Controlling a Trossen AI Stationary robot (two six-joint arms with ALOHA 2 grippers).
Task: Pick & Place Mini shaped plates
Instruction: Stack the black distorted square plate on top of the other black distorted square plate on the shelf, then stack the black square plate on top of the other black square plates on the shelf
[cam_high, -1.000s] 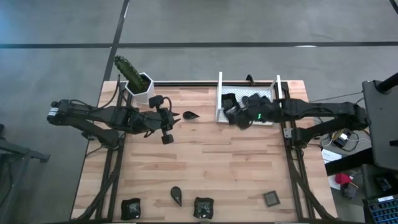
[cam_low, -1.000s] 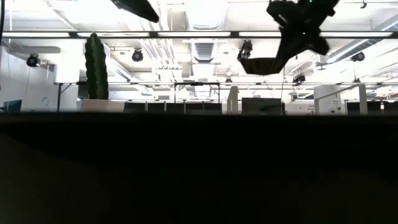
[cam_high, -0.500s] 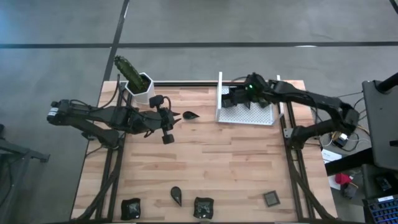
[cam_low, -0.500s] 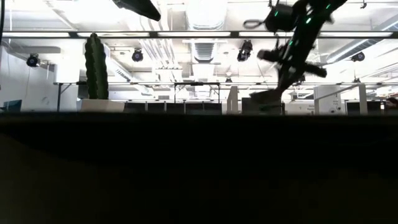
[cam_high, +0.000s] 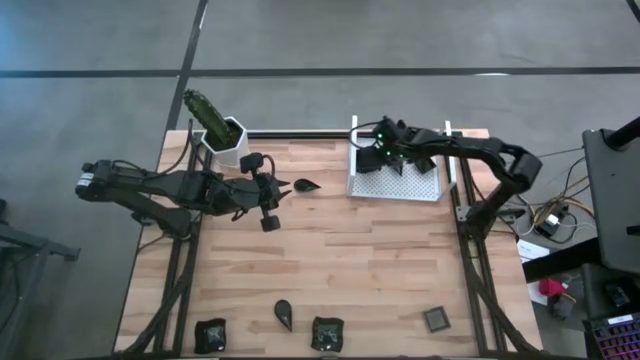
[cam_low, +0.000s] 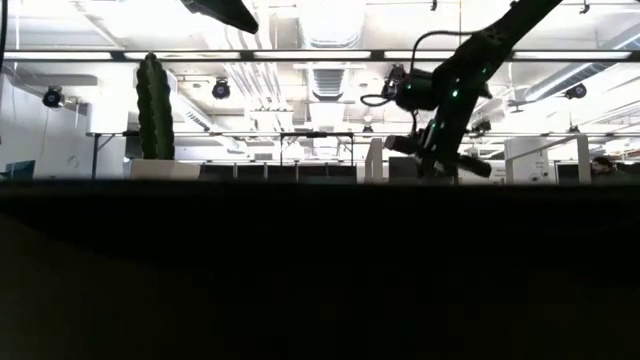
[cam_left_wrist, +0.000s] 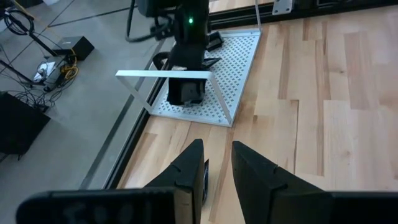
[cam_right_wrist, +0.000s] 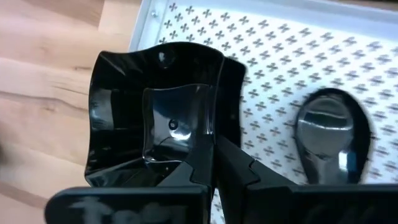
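Plates lie in two groups. One square plate is pinched by its rim in the right gripper, whose fingers are clamped on it; it tilts hollow side toward the wrist camera, low over the back-left corner of the white perforated tray. A teardrop plate rests on the tray beside it, its long axis running across the tray. On the bare wood, another teardrop plate sits near the left gripper, its tip pointing toward the tray. Along the table's front edge lie two square plates, a teardrop between them, and a greyer square further right.

The left gripper hovers over the wooden table with fingers parted, holding nothing. A white pot with a cactus stands at the back left corner. Grey floor surrounds the table; an office with ceiling lights lies beyond.
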